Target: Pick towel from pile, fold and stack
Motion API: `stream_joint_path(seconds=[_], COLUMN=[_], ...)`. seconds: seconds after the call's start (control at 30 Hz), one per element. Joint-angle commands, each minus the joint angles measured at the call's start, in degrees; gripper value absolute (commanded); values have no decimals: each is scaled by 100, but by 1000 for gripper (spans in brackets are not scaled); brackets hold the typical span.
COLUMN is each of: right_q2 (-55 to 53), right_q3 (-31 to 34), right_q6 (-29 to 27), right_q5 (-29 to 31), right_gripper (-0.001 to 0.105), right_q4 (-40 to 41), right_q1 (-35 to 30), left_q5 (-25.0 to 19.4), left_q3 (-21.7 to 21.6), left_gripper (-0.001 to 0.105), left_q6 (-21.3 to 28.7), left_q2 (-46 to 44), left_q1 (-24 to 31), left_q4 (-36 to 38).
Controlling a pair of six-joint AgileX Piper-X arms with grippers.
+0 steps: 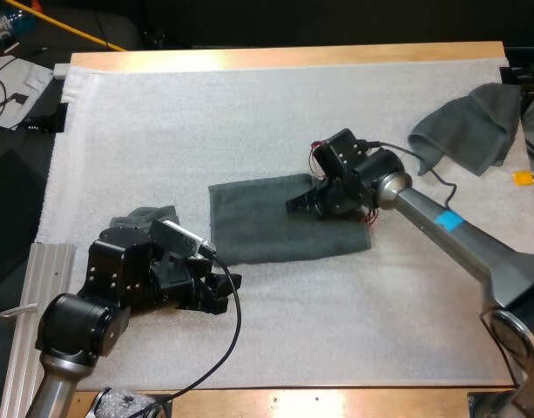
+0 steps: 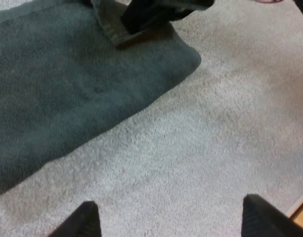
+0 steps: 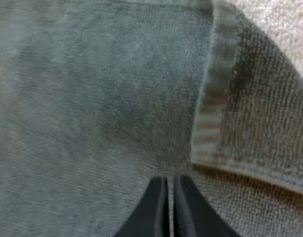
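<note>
A dark grey-green towel [image 1: 275, 222] lies flat on the mat's middle as a folded rectangle. My right gripper [image 1: 303, 203] rests low over its right half, fingers shut and touching [image 3: 168, 183], with nothing between them. Beside those fingers a hemmed flap [image 3: 215, 103] lies turned over onto the towel [image 3: 92, 98]. My left gripper [image 1: 225, 292] hovers over bare mat just off the towel's near left corner, its fingers [image 2: 87, 219] wide open. From the left wrist, the towel [image 2: 67, 89] spreads ahead with the right gripper [image 2: 156, 12] on its far side. A crumpled towel [image 1: 471, 126] sits at the far right.
A small dark grey-green bundle [image 1: 149, 214] lies on the mat behind my left arm. The white mat [image 1: 249, 113] is mostly bare across its far half. A metal rail [image 1: 27, 287] runs along the table's left edge, and the wooden front edge [image 1: 336, 399] is close to my left arm.
</note>
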Motion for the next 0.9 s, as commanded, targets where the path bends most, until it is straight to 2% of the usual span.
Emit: stream_joint_path(seconds=[0.0, 0.27, 0.53, 0.6, 0.7, 0.87], right_q2=[294, 679, 837, 758, 768, 689], right_q3=[-34, -58, -95, -77, -99, -131], right_q6=[-101, 65, 531, 456, 958, 1476], right_q5=[-80, 143, 496, 529, 1285, 2138], right_gripper=[0, 0, 0, 0, 0, 0], right_q4=[26, -200, -682, -637, -1152, -1826], right_q1=[8, 5, -16, -5, -52, -340], left_q5=[8, -1, 14, 39, 54, 66], left_q3=[-28, -28, -29, -21, -34, -29], left_gripper=[58, 58, 58, 58, 58, 58], left_q6=[-36, -41, -41, -27, -14, 3], left_q2=[-26, -20, -19, -9, -24, -26], left_q1=[-21, -29, -12, -17, -27, -22], left_q4=[0, 0, 0, 27, 43, 74])
